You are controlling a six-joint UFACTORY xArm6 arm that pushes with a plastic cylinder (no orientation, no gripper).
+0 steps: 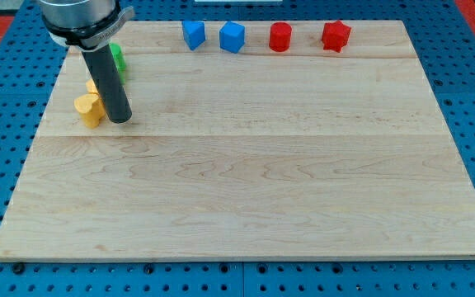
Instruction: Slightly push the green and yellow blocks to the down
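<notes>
My tip point(119, 120) rests on the board near its upper left, right beside a yellow block point(89, 109), touching or nearly touching that block's right side. A second yellow block point(93, 86) peeks out just above it, mostly hidden behind the rod. A green block point(117, 58) lies above, partly hidden by the rod and the arm's head; its shape cannot be made out.
Along the view's top edge of the wooden board point(246, 181) stand two blue blocks point(193, 35) point(232, 36) and two red blocks point(280, 36) point(335, 35). Blue pegboard surrounds the board.
</notes>
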